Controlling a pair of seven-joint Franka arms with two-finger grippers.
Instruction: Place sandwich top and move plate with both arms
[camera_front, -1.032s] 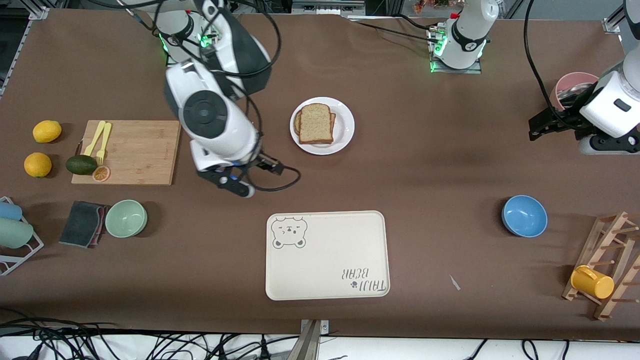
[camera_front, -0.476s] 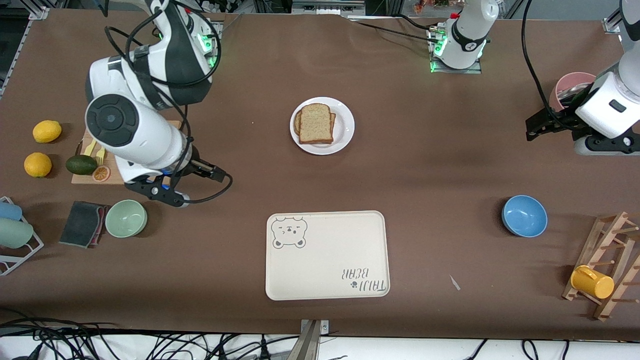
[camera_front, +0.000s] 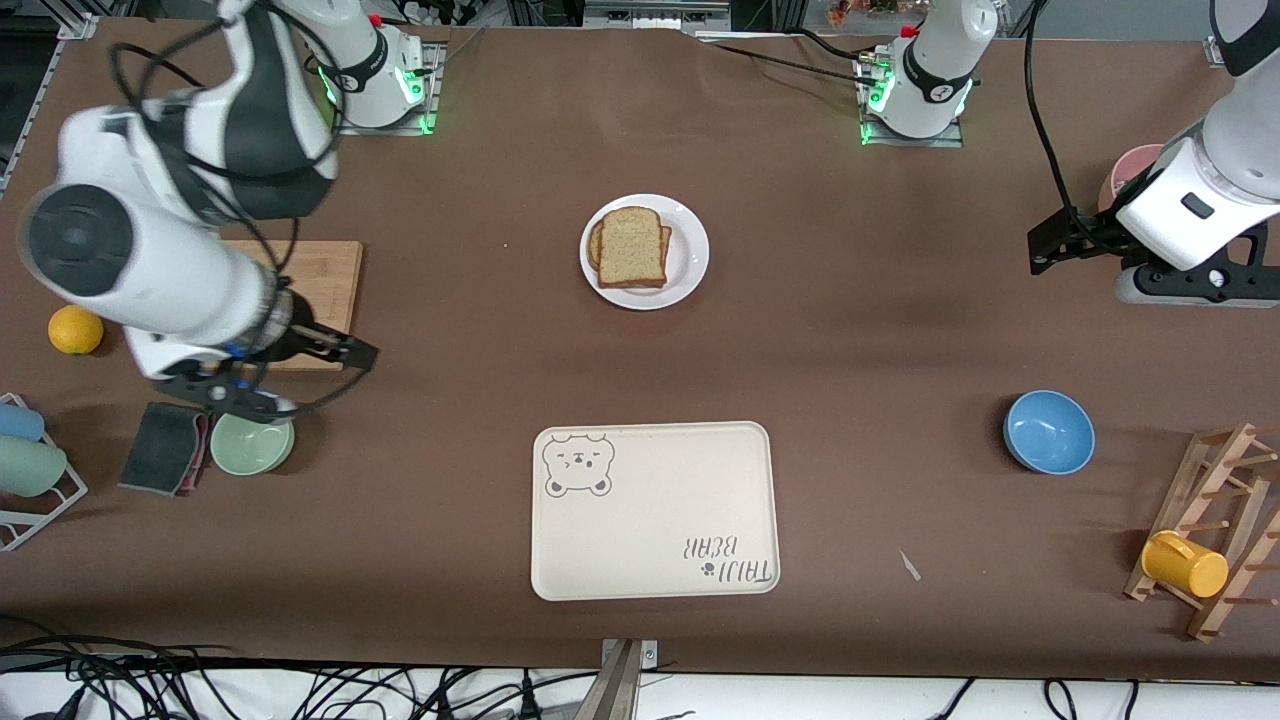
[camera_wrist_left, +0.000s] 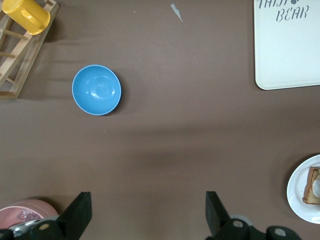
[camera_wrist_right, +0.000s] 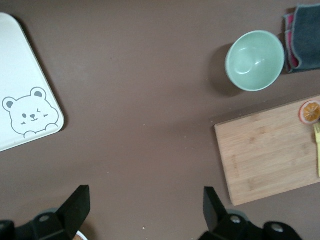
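- The right pincer (camera_front: 245, 400) hangs over bare table near a pale green bowl (camera_front: 251, 444) at the right arm's end of the brown matte table (camera_front: 450, 300). Its two black fingers (camera_wrist_right: 75, 206) stand wide apart with nothing between them.
- Under and around that arm lie one orange (camera_front: 75, 329), one rectangular bamboo cutting board (camera_front: 325, 290) and one folded dark grey cloth (camera_front: 165, 447) just beside the green bowl.
- In the right wrist view, one orange slice (camera_wrist_right: 310, 111) rests on a corner of the board.
- Midway along the table sits the plate (camera_front: 692, 262), round, glossy and white. On it lies the sandwich top (camera_front: 632, 246), a flat speckled tan slice with a brown crust, stacked on another slice.
- Nearer the front camera than the plate lies one cream rectangular tray (camera_front: 655, 510) with rounded corners and a bear print.
- Toward the left arm's end sits one smooth blue bowl (camera_front: 1048, 431).
- The left pincer (camera_front: 1055, 245) hangs over bare table near a pink bowl (camera_front: 1130, 170). Its fingers (camera_wrist_left: 216, 212) are spread wide and hold nothing.
- At the table's corner, one wooden peg rack (camera_front: 1215, 530) carries one yellow cup (camera_front: 1184, 564).
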